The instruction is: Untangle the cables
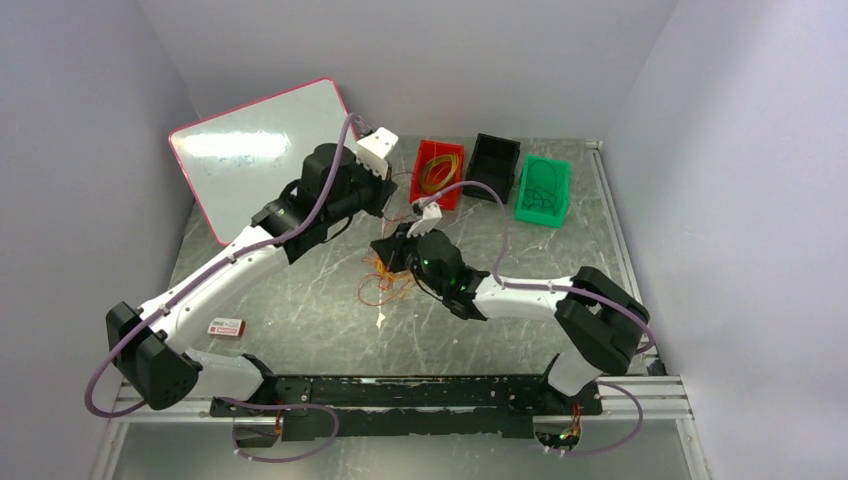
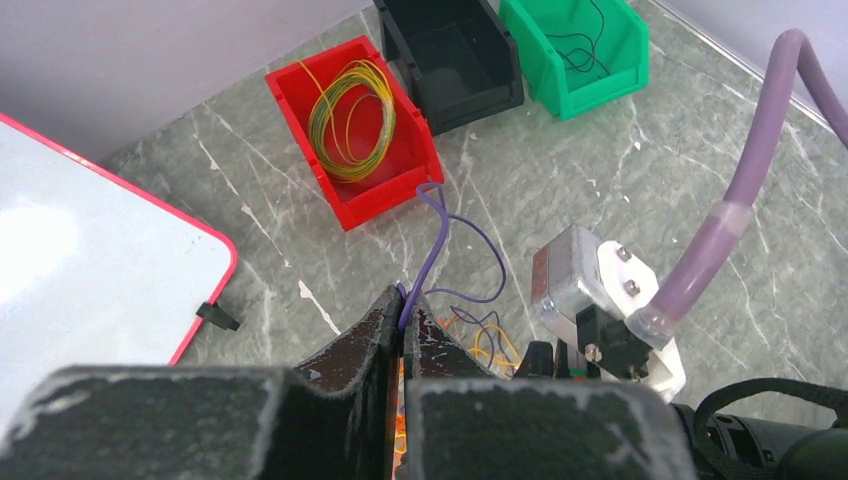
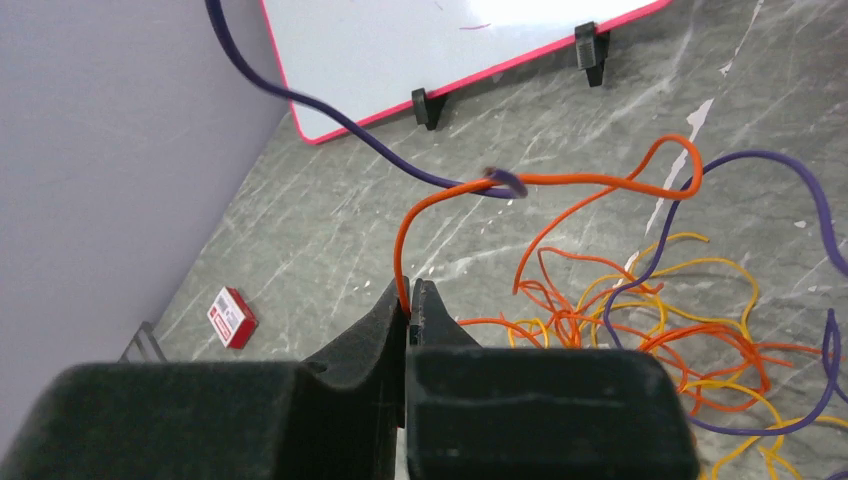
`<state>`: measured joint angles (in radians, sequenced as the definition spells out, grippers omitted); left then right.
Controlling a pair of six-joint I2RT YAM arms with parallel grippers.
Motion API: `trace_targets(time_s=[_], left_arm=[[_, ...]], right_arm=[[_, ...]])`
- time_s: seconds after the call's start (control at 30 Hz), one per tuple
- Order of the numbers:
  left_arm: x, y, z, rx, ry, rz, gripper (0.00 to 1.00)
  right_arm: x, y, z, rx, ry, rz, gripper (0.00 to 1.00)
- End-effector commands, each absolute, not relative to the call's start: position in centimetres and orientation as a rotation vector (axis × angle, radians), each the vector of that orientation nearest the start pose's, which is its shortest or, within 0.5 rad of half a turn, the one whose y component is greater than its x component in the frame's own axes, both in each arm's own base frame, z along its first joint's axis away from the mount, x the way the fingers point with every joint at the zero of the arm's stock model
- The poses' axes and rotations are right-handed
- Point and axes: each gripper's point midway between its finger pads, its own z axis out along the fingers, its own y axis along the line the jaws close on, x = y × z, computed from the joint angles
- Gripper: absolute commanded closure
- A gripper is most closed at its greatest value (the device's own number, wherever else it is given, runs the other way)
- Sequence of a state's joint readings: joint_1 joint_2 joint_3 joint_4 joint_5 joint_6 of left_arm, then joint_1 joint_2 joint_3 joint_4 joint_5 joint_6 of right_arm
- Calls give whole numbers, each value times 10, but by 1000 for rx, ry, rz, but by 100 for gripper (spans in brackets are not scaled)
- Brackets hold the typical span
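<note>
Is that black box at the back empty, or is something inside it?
Seemingly empty: the left wrist view looks into the black bin and shows only bare dark floor, though a black wire would hardly show.

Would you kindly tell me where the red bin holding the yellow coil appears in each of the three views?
Top external: the red bin stands at the far centre, just left of the black bin.
Left wrist: the red bin is upper centre, its open top facing the camera.
Right wrist: not in view.
Shared landmark: the whiteboard, left of the bin from above, lower left in the left wrist view, top in the right wrist view.
</note>
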<state>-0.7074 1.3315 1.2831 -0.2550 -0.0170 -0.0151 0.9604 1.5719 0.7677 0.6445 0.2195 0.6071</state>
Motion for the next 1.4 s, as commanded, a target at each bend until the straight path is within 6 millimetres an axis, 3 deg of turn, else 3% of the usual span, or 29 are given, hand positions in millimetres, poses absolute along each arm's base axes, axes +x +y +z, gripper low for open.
trace_targets(time_s=[0.0,0.2,0.33,0.67,0.77,0.9,1.03,1.23,1.37], left_arm=[[332,-273,350,598,1702,-468,93],[345,-265,403,576,1606,-403,93],[349,-261,438,559,1541,-378,93],[349,-252,494,532,1427,-340,93],[347,-247,511,527,1375,-321,93],[342,-241,533,511,1297,-307,93],[339,-236,546,493,1247,-295,93],[342,-232,547,478,1226,-265,93],[340,-234,549,483,1214,-277,93]], right_arm=[[277,380,157,-156,1832,922,100],[249,381,110,-200,1938,879,100],[236,386,89,-245,1981,856,100],[228,383,75,-277,2008,835,100],[225,383,84,-297,1991,844,98],[219,381,107,-354,1950,852,75],[211,370,137,-383,1910,864,61],[202,341,169,-385,1881,844,44],[210,308,205,-312,1819,748,36]])
